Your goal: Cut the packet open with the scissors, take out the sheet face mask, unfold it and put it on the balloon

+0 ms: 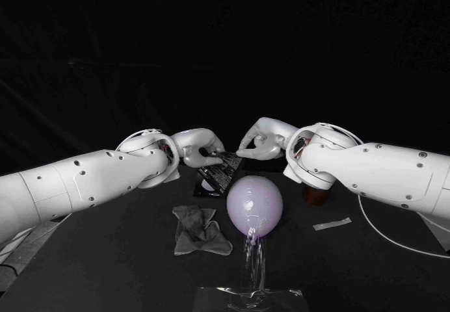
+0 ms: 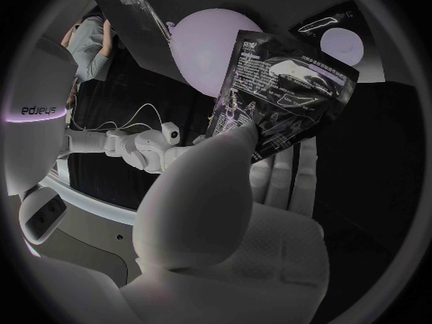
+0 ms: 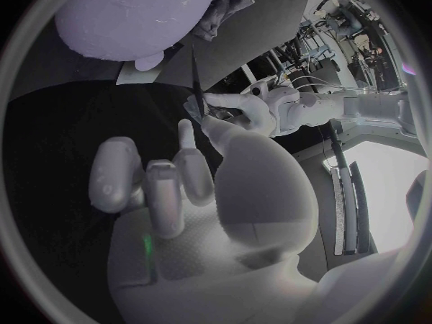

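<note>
Head view: left hand pinches the black mask packet by one corner, just above the balloon. Right hand is at the packet's other edge, fingertips closed on it. Crumpled grey cloth lies on the table, left of the balloon.

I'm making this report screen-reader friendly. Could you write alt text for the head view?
The left hand holds a dark packet above the black table, the right hand close beside it. Nearer the camera stands a lilac balloon, a crumpled grey cloth lying beside it.
</note>
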